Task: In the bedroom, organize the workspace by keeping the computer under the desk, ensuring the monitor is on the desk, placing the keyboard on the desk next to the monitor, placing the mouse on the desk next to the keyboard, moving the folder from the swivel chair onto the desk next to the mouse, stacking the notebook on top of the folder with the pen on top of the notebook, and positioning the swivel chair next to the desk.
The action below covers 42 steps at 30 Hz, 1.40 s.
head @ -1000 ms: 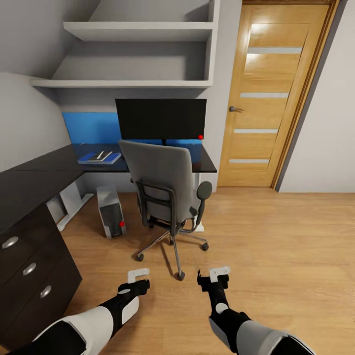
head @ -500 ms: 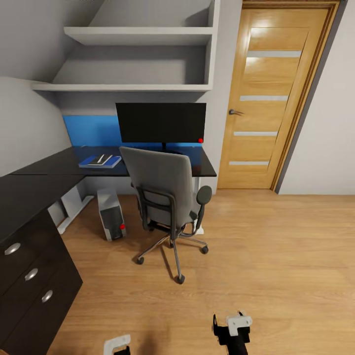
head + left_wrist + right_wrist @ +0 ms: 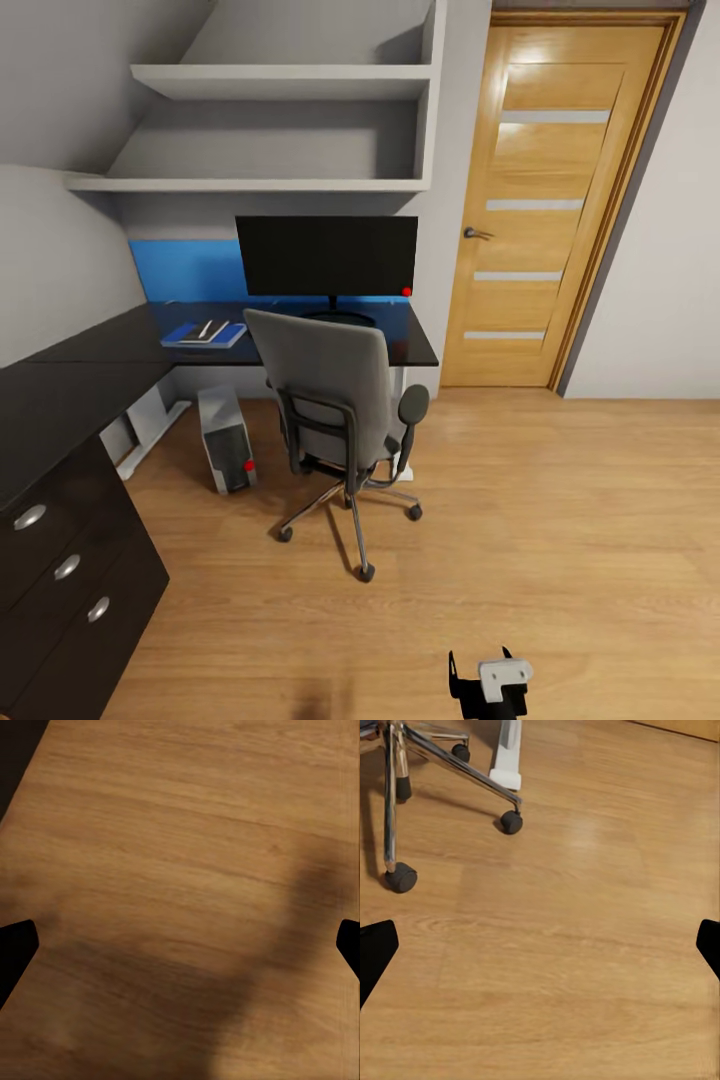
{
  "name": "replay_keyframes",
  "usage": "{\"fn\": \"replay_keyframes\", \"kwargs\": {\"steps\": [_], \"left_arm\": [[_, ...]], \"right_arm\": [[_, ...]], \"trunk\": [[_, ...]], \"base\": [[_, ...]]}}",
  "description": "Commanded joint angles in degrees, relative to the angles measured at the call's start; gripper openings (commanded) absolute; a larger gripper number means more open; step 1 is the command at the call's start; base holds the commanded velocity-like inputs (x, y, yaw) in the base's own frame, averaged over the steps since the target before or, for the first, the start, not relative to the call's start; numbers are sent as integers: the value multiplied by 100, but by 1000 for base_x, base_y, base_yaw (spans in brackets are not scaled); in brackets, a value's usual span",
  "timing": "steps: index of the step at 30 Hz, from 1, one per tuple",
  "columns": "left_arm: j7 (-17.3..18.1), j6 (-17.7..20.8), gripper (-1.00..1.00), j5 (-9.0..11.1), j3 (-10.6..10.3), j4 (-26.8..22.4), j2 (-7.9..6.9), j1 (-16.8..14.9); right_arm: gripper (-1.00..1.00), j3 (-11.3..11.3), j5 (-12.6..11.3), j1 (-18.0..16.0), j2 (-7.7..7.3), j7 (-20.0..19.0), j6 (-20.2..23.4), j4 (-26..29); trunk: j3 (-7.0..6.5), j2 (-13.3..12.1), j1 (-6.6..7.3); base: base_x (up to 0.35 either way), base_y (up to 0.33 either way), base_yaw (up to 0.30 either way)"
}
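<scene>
In the head view, 1 swivel chair [image 3: 335, 400] stands at centre frame, its tall grey back toward the camera, tucked against the front edge of the glossy black tabletop [image 3: 90, 350] that runs from the left edge to the middle. 1 monitor [image 3: 327, 256] stands on the tabletop behind the chair, a red dot at its lower right corner. Left of it, 1 blue folder [image 3: 205, 334] lies flat on the tabletop with 1 dark notebook [image 3: 198, 331] on top and 1 thin pen [image 3: 213, 329] across that. 1 grey computer [image 3: 226, 438] stands on the wood floor [image 3: 560, 520] under the tabletop, just left of the chair. At lower left, 3 silver knobs mark the drawer unit [image 3: 70, 590]. 2 grey shelves [image 3: 270, 125] hang at upper centre, and 1 oak door [image 3: 545, 200] with 4 frosted strips fills the upper right.

The right hand [image 3: 490, 685] shows at the bottom edge, right of centre; in the right wrist view its 2 dark fingertips [image 3: 375, 952] sit at opposite edges, spread apart, over floor with 3 chair castors [image 3: 512, 822] in sight. In the left wrist view the left hand [image 3: 180, 952] likewise has 2 fingertips wide apart above bare floor.
</scene>
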<state>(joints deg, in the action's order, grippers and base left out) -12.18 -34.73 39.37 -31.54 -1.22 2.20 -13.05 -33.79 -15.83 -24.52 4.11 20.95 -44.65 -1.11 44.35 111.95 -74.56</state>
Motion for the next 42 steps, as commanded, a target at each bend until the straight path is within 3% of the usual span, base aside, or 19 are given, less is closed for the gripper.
{"fn": "replay_keyframes", "kwargs": {"steps": [1,8,13,17,28,29,30,35,42], "left_arm": [[-51,-19,100,-8,-54,-1,-18,3],[-28,-126,100,-8,-60,-1,-88,26],[-26,-724,100,-8,-62,-1,-96,67],[-29,-980,100,-8,-67,-1,-92,130],[-52,-1163,100,-8,-86,-1,-69,187],[-54,-1277,100,-8,-86,-1,-67,191],[-59,-1625,100,-8,-83,-1,-69,259],[-75,-2158,100,-8,-81,-1,-71,508],[-66,-2205,100,-1,-81,-1,-62,557]], "right_arm": [[100,-49,-34,-4,3,23,-23,-12],[100,-49,-34,-1,-5,23,-42,-12],[100,-49,-28,-1,-35,17,-39,-7],[100,-49,-26,1,-40,18,2,-10],[100,-52,-26,206,-42,16,169,-12],[100,-54,-26,211,-42,15,171,-12],[100,-55,-26,216,-42,14,174,-12],[100,-56,-26,219,-42,14,175,-12],[100,-52,-26,219,-42,14,176,-12]], "trunk": [[-13,-39,23],[-139,-320,177],[-229,-520,287],[-301,-681,375],[-498,-1122,616],[-516,-1162,638],[-534,-1202,660],[-624,-1403,770],[-749,-1684,924]], "base": [[0,0,0],[0,0,0],[0,0,0],[0,0,0],[0,0,0],[0,0,0],[0,0,0],[0,0,0],[0,0,0]]}}
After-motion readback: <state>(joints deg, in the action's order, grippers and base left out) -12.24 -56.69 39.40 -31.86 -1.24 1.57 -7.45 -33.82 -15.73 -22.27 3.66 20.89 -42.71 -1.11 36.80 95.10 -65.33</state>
